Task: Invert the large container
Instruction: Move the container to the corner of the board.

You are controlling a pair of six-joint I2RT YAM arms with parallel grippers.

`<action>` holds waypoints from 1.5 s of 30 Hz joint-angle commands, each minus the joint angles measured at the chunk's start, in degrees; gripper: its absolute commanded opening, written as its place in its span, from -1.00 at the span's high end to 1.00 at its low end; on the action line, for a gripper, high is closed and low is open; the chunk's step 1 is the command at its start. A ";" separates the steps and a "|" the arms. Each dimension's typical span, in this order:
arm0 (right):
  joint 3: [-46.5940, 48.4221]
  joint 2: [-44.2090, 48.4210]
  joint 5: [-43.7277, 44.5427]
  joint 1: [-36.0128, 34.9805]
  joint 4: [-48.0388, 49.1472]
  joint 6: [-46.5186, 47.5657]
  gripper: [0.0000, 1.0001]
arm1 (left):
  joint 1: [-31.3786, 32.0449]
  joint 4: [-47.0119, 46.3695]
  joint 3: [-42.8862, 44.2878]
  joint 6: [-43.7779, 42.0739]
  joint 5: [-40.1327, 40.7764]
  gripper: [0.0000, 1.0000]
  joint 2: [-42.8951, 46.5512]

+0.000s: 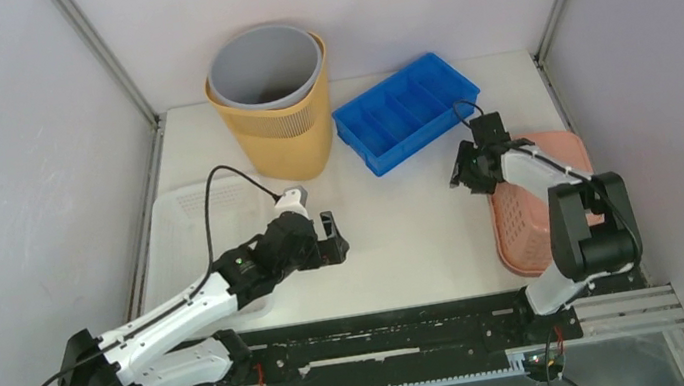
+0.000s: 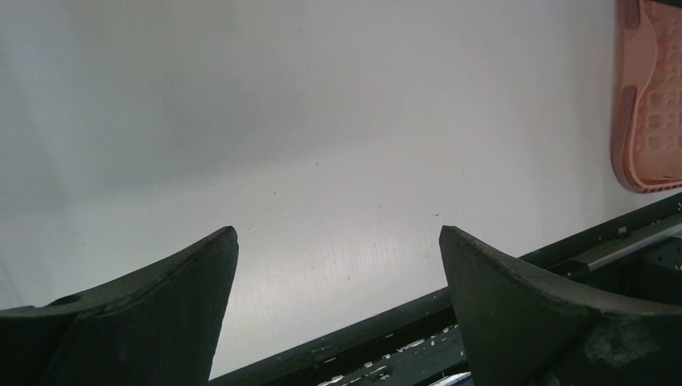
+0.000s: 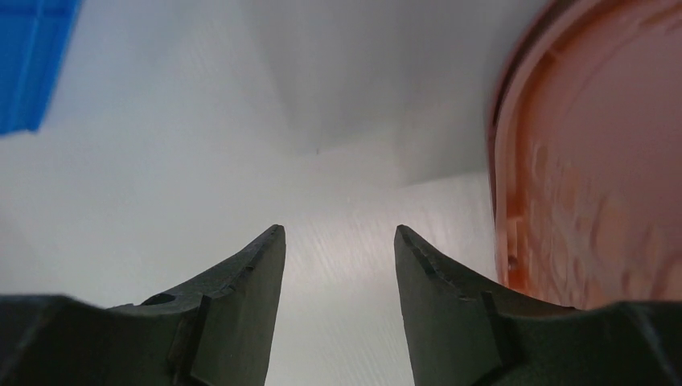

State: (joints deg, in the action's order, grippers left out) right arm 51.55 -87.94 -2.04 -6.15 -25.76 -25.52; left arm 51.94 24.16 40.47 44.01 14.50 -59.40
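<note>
two arms, two grippers, five containers on one white table (image 1: 406, 245): one yellow bin (image 1: 286, 145), one grey bin (image 1: 245, 70), one blue tray (image 1: 393, 150), one pink basket (image 1: 517, 229) and one translucent white basket (image 1: 178, 221). the tallest thing is the yellow bin, standing upright at the far middle of the table with the grey bin nested inside it, both mouths up. the blue tray lies just to its right, split by dividers into a row of compartments. the pink basket lies at the right edge, partly under the right arm; the white basket lies at the left edge, partly under the left arm. the left gripper (image 1: 334, 236) hangs over the bare middle of the table, jaws spread wide and holding nothing. the right gripper (image 1: 465, 176) sits just beside the pink basket's far left corner, jaws partly apart with only table showing between them. the left wrist view shows its gripper (image 2: 338, 233) over the table (image 2: 322, 121) with the pink basket (image 2: 647, 96) in the upper right corner, its holes plain there. the right wrist view shows its gripper (image 3: 339, 229) over the table (image 3: 201, 161), the pink basket's rim (image 3: 579, 177) close on the right and a corner of the blue tray (image 3: 32, 64) upper left. only the top view shows the two bins and the white basket.
</note>
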 commanded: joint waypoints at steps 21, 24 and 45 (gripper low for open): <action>4.74 4.05 5.14 -6.07 -1.39 2.45 -0.24 | 0.08 -2.06 -1.23 -2.10 -0.09 -0.99 7.14; -3.43 8.29 7.87 -9.51 -0.45 -2.17 -0.25 | 0.12 -1.32 -1.73 -1.71 0.22 -0.99 8.76; -5.46 17.87 19.96 4.34 -7.18 -4.27 -0.29 | 2.78 -2.53 -4.20 1.74 0.35 -0.99 12.03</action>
State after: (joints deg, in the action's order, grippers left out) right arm 40.73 -67.72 20.25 -3.31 -36.60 -35.31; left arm 54.13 24.47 35.68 45.06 14.39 -47.59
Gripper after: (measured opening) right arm 0.666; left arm 0.996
